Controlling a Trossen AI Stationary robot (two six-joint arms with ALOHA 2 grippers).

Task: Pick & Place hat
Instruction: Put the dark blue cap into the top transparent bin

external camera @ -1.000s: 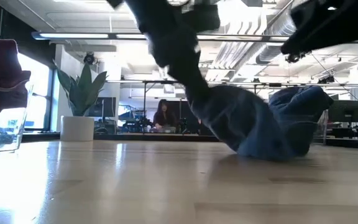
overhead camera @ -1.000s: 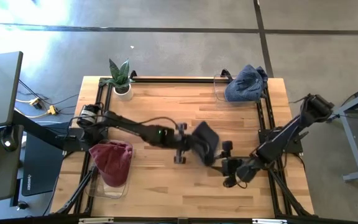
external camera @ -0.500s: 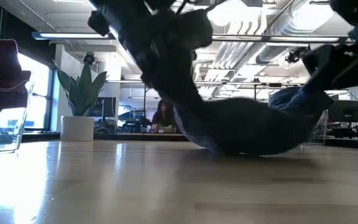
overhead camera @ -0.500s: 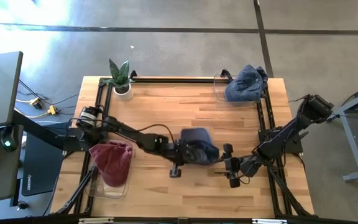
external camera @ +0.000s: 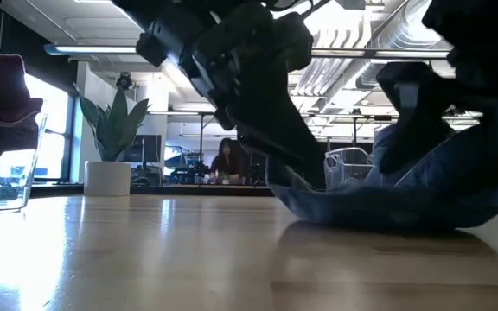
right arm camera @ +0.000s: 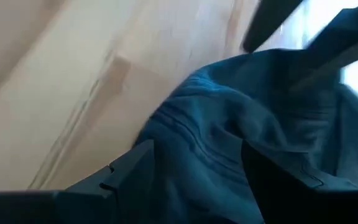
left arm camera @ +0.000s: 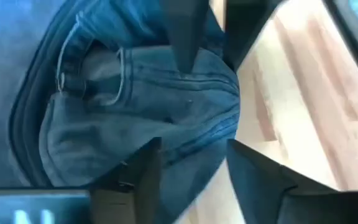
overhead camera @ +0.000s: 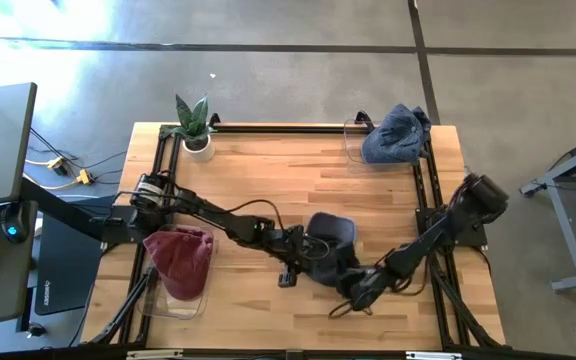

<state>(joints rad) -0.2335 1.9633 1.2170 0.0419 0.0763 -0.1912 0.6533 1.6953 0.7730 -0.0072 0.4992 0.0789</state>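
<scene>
The blue denim hat (overhead camera: 330,240) lies spread on the wooden table near its middle, and the low view shows it resting flat (external camera: 405,203). My left gripper (overhead camera: 303,256) is at the hat's left side, open, with the hat's stitched edge (left arm camera: 194,134) between its fingers. My right gripper (overhead camera: 354,290) comes in low from the near right, also open, with a fold of denim (right arm camera: 197,143) between its fingers. My left gripper's fingers (left arm camera: 145,171) stand on either side of the hat's edge, slanting down from the table's left; whether they touch the cloth I cannot tell. My right gripper's fingers (right arm camera: 129,168) straddle the hat's near right edge; whether they touch it I cannot tell.
A clear container with a maroon hat (overhead camera: 178,262) stands at the near left, and another with a blue hat (overhead camera: 393,135) at the far right. A potted plant (overhead camera: 196,135) is at the far left. Black frame rails (overhead camera: 423,190) border the table. A person (external camera: 227,160) sits beyond.
My left gripper has gone down and a little toward the near edge with the hat. The hat was lifted and hanging a second ago; it now lies spread on the table. My right gripper has moved down toward the hat's near right side.
</scene>
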